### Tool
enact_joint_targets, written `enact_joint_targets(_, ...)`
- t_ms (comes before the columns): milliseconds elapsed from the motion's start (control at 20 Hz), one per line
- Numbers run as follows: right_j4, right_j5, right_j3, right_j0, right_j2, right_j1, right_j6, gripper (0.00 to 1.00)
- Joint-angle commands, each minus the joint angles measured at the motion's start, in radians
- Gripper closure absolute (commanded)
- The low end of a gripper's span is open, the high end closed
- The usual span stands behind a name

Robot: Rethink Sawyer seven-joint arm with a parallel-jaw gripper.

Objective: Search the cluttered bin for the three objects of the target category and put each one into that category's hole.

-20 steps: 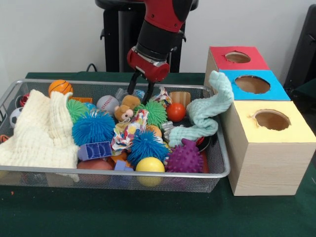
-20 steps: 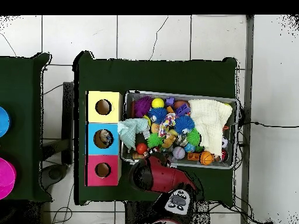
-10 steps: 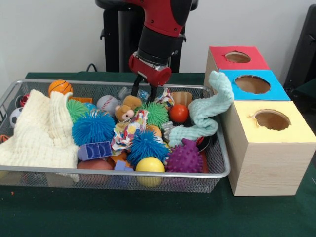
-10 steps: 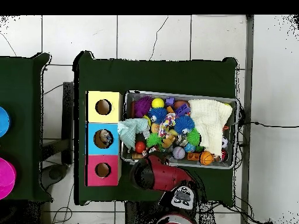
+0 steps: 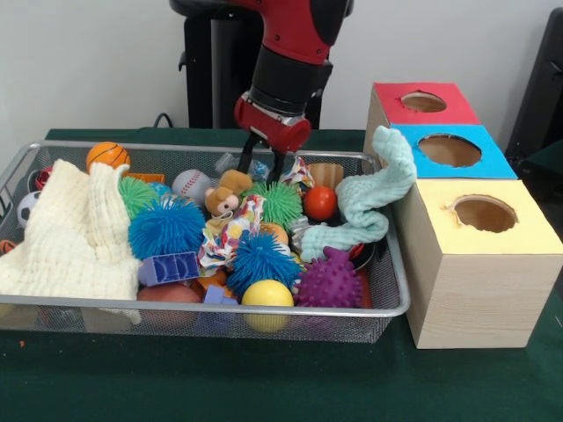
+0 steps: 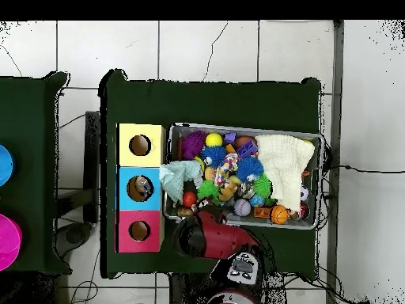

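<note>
the end effector (image 5: 266, 163) hangs at the upper middle of the frame over the far rim of the wire mesh bin (image 5: 220, 308), its two dark fingers spread around a clear plastic bottle (image 5: 251, 167), though i can't tell whether they grip it. the blue-topped hole (image 5: 449, 149) sits at the upper right, with a pale green cloth (image 5: 365, 198) draped from the bin toward it.

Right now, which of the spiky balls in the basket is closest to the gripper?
The green spiky ball, right below the gripper. The two blue ones and the purple one lie nearer the front rim.
</note>
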Motion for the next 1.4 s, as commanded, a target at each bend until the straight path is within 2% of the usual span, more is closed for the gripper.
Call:
enact_joint_targets(50,-0.016,0.144,0.016,0.046,0.066,0.039,0.035,0.00)
enact_joint_targets(350,-0.016,0.185,-0.002,0.111,-0.010,-0.001,0.022,0.00)
enact_joint_targets(850,-0.022,0.239,-0.021,0.133,-0.039,-0.035,0.016,0.00)
enact_joint_targets(1000,-0.026,0.226,-0.023,0.131,-0.039,-0.021,0.024,0.00)
enact_joint_targets(1400,-0.023,0.118,-0.027,0.085,-0.001,0.085,0.055,0.00)
